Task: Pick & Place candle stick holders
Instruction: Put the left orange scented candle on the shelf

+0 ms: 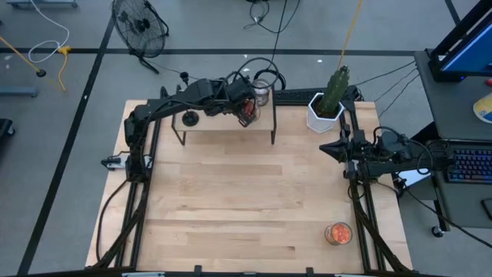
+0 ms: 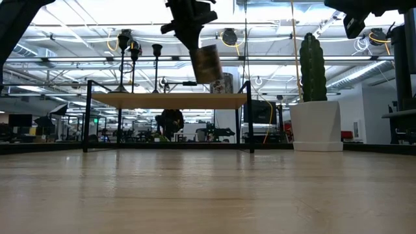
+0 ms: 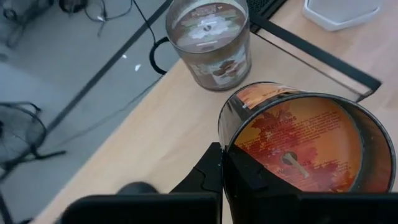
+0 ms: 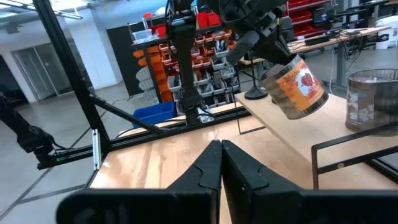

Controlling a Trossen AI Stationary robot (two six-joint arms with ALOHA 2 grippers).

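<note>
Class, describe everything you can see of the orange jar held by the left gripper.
The orange jar is a round glass candle jar with an orange leaf-patterned label and printed text inside its open top. It hangs tilted in the air above the raised shelf, clamped at its rim by the left gripper. A silvery glass jar stands on the shelf close by, not touching it.

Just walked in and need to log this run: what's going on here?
The left claw is shut on an orange jar, holding it tilted in the air over the small shelf at the table's back. A clear jar stands on that shelf, and black candle holders stand toward its other end. The right claw waits shut at the table's right side. Another orange jar sits near the front.
</note>
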